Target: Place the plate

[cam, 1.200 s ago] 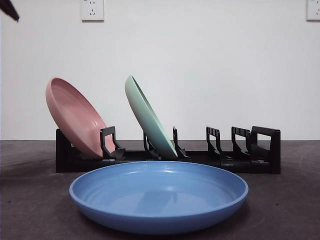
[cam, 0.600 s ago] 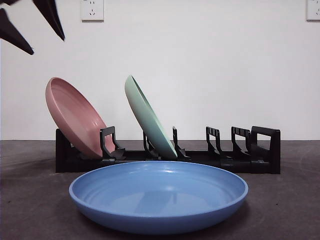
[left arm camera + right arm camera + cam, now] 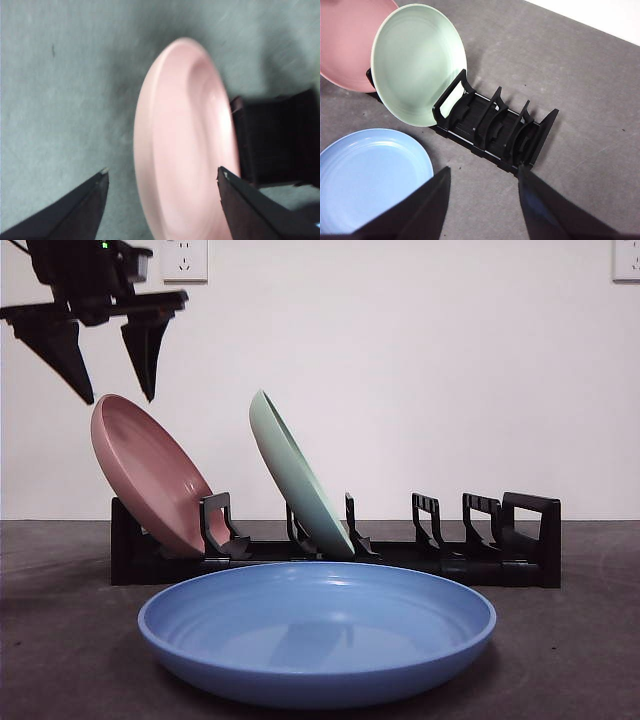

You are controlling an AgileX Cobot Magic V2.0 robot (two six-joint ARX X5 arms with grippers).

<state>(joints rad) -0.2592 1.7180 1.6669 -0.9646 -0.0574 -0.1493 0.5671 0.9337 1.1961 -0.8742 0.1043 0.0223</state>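
Left gripper, jaws spread wide, is hovering just above the pink plate's top rim in the black rack; the blue plate is lying flat on the table; centre the jaws astride the rim before closing.

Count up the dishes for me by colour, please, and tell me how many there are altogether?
Pink plate: 1, leaning in the black dish rack
Pale green plate: 1, leaning in the same rack
Blue plate: 1, lying flat on the table in front of the rack
Total: 3 plates
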